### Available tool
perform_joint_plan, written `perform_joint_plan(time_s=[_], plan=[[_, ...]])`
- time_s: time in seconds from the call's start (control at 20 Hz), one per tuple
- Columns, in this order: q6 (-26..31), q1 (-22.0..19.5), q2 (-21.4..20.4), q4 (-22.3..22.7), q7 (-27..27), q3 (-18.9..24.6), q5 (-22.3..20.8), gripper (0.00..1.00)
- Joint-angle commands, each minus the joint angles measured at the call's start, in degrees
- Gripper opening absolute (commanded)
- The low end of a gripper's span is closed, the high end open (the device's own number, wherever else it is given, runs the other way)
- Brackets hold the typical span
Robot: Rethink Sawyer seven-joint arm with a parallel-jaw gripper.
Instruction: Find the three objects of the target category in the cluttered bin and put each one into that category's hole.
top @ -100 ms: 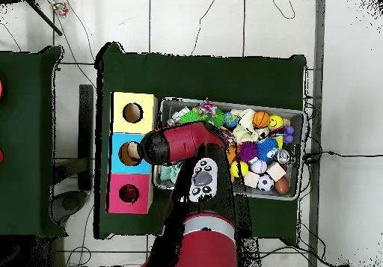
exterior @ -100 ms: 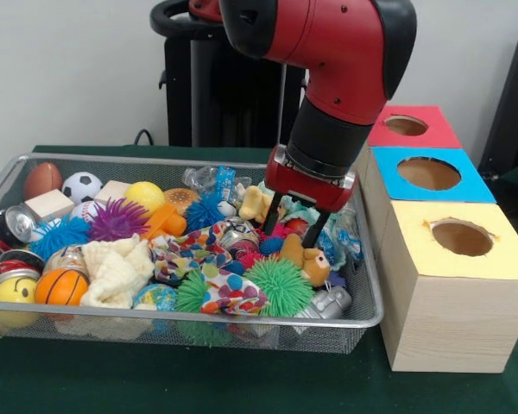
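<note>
Presently, the wire bin (exterior @ -100 ms: 112,332) is being noted on the green bench (exterior @ -100 ms: 155,379), packed full. At its left end mixed goods are lying: a small basketball (exterior @ -100 ms: 60,287) against a crumpled white cloth (exterior @ -100 ms: 112,272), with a purple spiky ball (exterior @ -100 ms: 116,220) behind them.

Toward the right, a green spiky ball (exterior @ -100 ms: 279,285) is resting near the front wall. Just beside it a small plush bear (exterior @ -100 ms: 311,261) is lying on top of the heap. The target category is not being shown by anything in the frames. The bear is being taken as the likely object only because the pincer (exterior @ -100 ms: 293,228) is hanging directly above it.

The pincer is being held wide, its two black fingers apart, with nothing seen between them. In the overhead view it is being hidden by the arm.

The bear is being seen as tan-brown with a rounded head and a paler muzzle. Its lower half is being covered by neighbouring toys. It is being judged light, soft and easily squashed, with little risk of breakage and a fabric surface unlikely to slip. A hold across the head or upper body is being judged best, since that part is standing clear. Loose cloth and crinkled wrappers close by could be pinched along with it.

Furthest right, outside the bin, three boxes are standing in a row. These are the yellow box (exterior @ -100 ms: 453,285), the blue box (exterior @ -100 ms: 428,194) and the red box (exterior @ -100 ms: 432,134), each with a round hole on top.
</note>
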Motion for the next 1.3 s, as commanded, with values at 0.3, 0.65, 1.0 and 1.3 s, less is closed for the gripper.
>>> perform_joint_plan(time_s=[0.3, 0.65, 1.0, 1.3], plan=[[4.4, 0.7, 2.5, -2.6, 1.4, 4.4, 1.4, 1.0], [4.9, 0.3, 2.3, -2.5, 0.2, 5.6, 2.1, 1.0], [8.0, 0.5, 2.8, -4.9, -1.4, 6.0, 1.9, 1.0], [8.0, -0.2, 3.1, -6.3, -2.7, 7.3, 1.7, 1.0]])
